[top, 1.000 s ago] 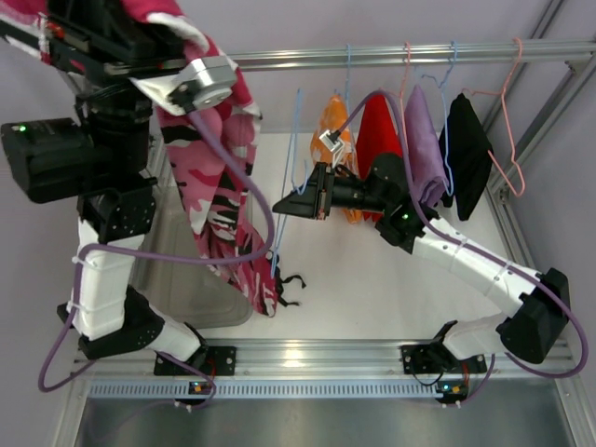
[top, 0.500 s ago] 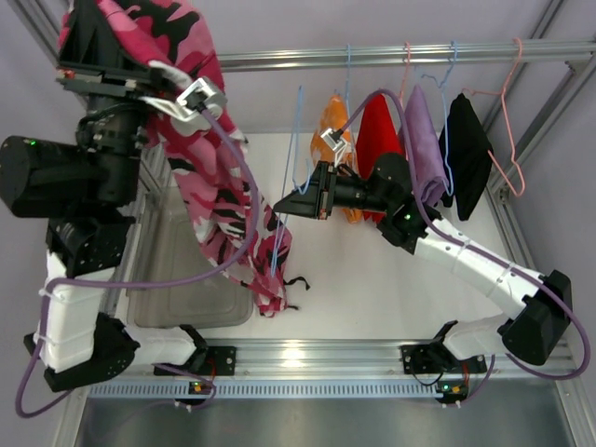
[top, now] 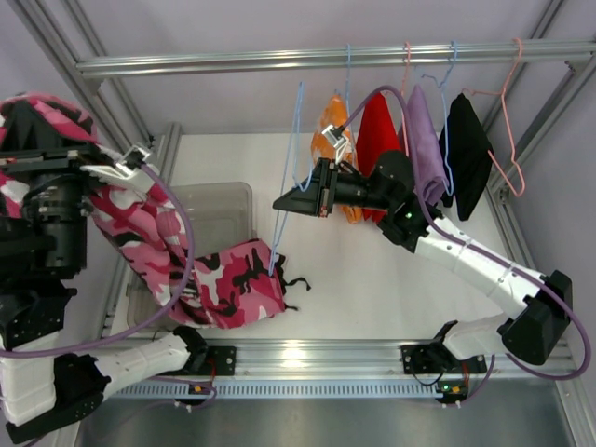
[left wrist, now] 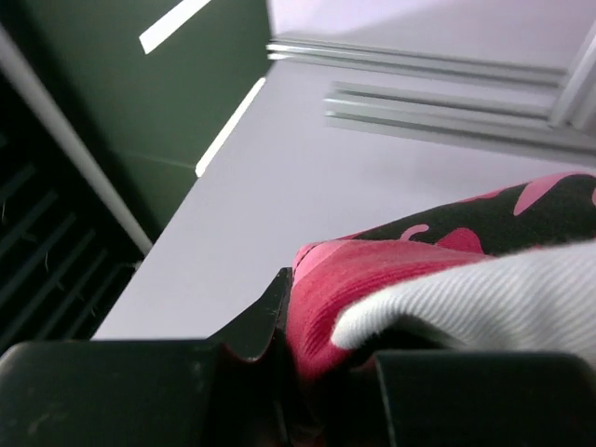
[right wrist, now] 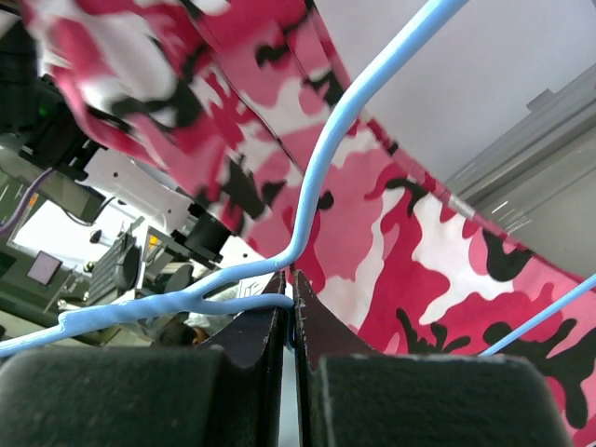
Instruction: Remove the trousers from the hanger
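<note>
The pink-white-black camouflage trousers drape from my left gripper at the far left down onto the table, next to the lower end of the light blue hanger. The left gripper is shut on the trousers' pink edge. My right gripper is shut on the blue hanger wire, with the camouflage cloth behind it. The hanger is off the rail. The orange trousers hang on their own hanger just behind the right gripper.
A clear plastic bin stands at the left, partly under the trousers. Red, purple and black garments hang on the rail. The pink hanger at the right holds the black garment.
My left arm has swung down and to the left with the camouflage trousers; their lower end now lies on the table. The right arm has not moved.
</note>
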You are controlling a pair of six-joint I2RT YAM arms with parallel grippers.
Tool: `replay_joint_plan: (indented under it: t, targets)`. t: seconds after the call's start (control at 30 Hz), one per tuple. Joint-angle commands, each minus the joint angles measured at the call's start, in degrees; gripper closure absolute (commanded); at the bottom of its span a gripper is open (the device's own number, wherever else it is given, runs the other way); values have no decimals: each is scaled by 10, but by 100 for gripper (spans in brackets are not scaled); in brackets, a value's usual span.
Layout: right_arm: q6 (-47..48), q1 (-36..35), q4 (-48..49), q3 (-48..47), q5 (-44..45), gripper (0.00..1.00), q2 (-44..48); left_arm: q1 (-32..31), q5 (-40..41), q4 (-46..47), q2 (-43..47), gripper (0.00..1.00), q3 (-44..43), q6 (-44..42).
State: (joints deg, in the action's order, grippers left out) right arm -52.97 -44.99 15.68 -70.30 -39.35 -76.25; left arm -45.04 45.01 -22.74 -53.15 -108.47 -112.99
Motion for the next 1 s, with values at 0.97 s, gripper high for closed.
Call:
replay_joint_plan:
  t: [0.97]
  targets:
    - [53,3,-6,-27,8,100,78,288,-151,-410,-86,100,364,522]
